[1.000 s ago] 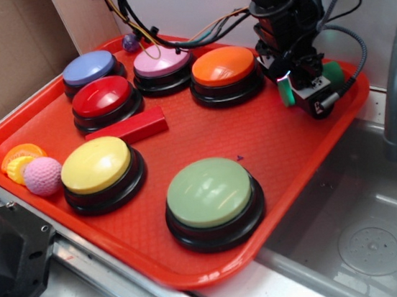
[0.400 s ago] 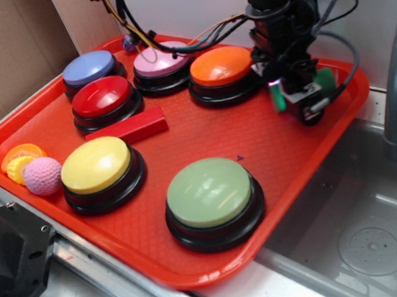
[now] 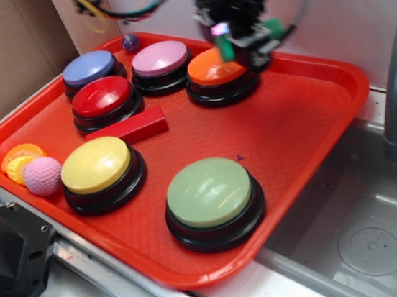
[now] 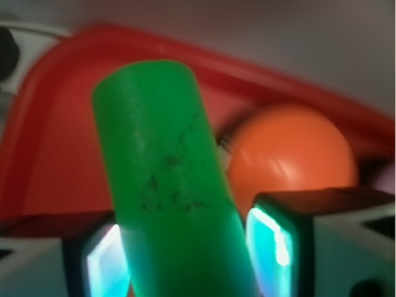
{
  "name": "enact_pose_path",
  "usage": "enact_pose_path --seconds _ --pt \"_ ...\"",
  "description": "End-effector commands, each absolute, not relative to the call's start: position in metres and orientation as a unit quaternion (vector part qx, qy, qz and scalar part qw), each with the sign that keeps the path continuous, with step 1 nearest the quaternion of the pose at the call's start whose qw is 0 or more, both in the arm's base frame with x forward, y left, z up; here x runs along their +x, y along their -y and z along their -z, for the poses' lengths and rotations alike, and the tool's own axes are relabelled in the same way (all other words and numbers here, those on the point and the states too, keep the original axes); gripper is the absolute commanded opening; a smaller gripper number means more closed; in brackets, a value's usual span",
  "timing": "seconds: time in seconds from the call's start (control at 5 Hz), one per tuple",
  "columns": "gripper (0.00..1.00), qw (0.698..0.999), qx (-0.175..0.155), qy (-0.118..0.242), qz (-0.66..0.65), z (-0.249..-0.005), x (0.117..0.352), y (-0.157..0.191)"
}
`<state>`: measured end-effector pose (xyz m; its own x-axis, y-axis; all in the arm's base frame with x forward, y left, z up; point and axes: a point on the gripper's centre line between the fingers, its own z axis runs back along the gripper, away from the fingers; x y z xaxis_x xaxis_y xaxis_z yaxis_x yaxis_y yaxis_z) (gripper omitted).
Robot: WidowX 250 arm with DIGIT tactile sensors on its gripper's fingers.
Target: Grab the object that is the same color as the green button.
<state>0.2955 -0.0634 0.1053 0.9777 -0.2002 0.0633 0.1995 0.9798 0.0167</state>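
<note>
Wrist view: gripper (image 4: pixel 185 260) closed on the green cylinder (image 4: pixel 167 185), pads flanking its lower end, peg tilted up and leftward. Exterior view shows the load raised above the orange button (image 3: pixel 218 70), clear of the red tray (image 3: pixel 304 121). Colour-match reference, the green button (image 3: pixel 210 192), sits well apart at the tray's near edge. Grasp looks made.

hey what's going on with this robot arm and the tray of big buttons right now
The robot arm's pincer is shut on a green cylinder, held up off the red tray above the orange button. The wrist view shows the cylinder clamped between the two fingers. The pale green button whose color it was meant to match sits untouched near the tray's front edge, with the yellow button and the red block nearby. So the grab looks done.
</note>
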Motion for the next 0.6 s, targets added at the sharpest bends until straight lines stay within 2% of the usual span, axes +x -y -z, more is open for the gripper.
enact_pose_path --seconds 0.0,0.2,0.4 --pt "0.0 0.998 -0.026 0.052 -0.017 -0.14 0.253 0.025" --pt "0.0 0.997 -0.021 0.052 -0.059 -0.136 0.244 0.018" --pt "0.0 0.993 -0.031 0.049 -0.098 -0.145 0.23 0.011"
